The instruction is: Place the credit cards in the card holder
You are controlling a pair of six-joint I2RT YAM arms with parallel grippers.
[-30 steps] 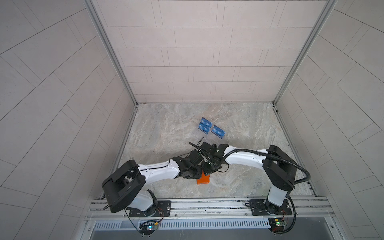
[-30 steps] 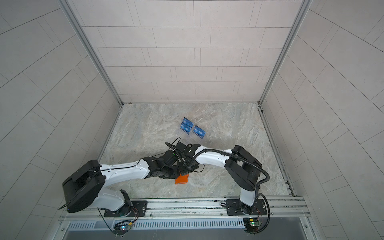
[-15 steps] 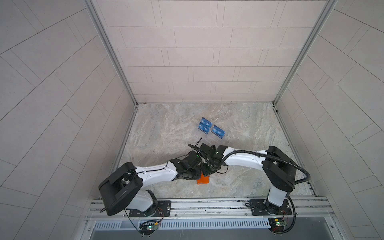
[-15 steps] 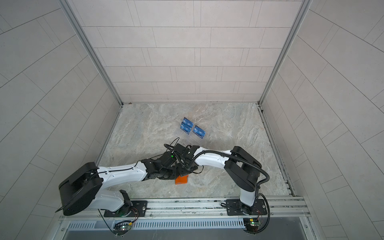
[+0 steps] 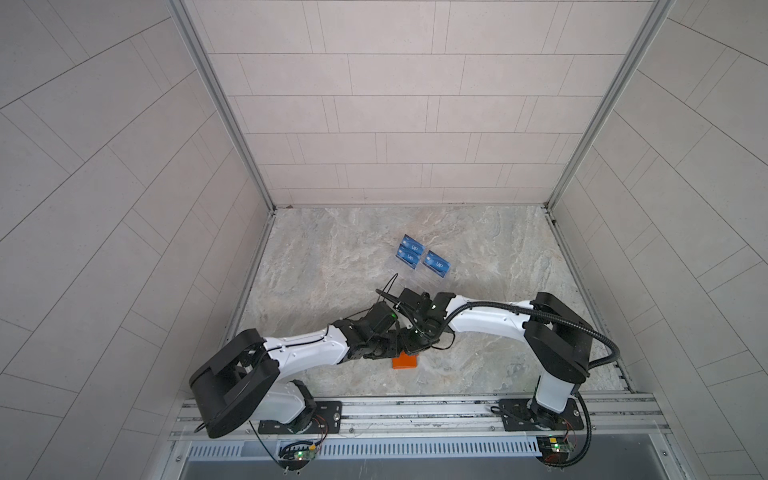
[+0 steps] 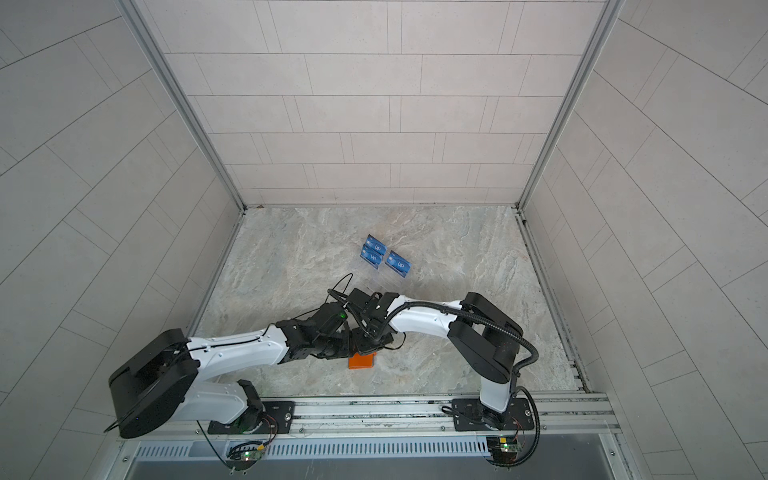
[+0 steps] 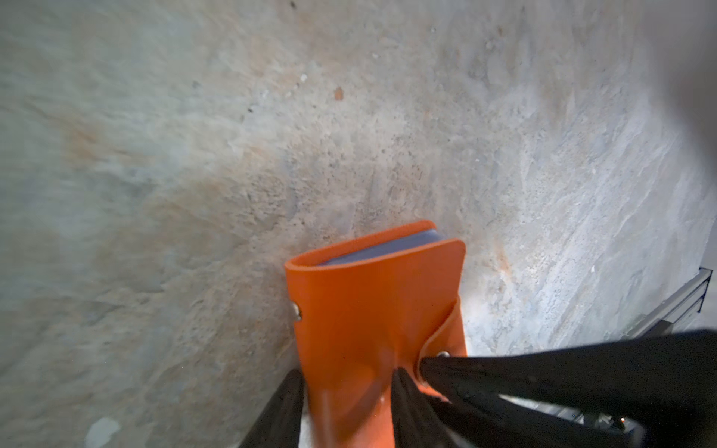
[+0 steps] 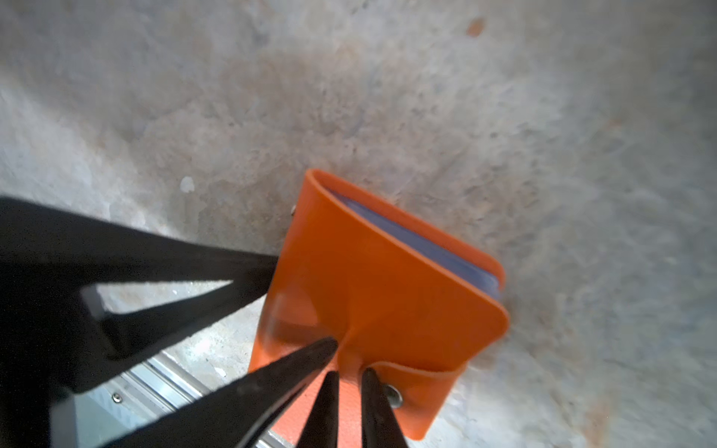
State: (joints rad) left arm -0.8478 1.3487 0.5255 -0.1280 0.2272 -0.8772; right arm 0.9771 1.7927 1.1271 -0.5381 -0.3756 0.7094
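Note:
The orange card holder point(image 5: 405, 362) point(image 6: 362, 360) lies closed near the table's front, its snap tab wrapped round one edge. Both arms meet above it. In the left wrist view my left gripper point(image 7: 347, 374) has its fingers parted, one on each side of the card holder point(image 7: 372, 306), with a sliver of table showing beside one finger. In the right wrist view my right gripper point(image 8: 349, 374) is slightly open astride the tab of the card holder point(image 8: 388, 294). Three blue credit cards point(image 5: 436, 264) point(image 6: 376, 248) stand farther back.
The blue cards rest on a clear acrylic stand point(image 5: 415, 282) behind the two wrists. A metal rail point(image 5: 415, 411) runs along the front edge, close to the holder. Tiled walls close in the left, right and back sides.
The left arm's elbow has drifted a little toward the front left. The card holder and the blue cards lie where they were, and both wrists stay bunched over the holder.

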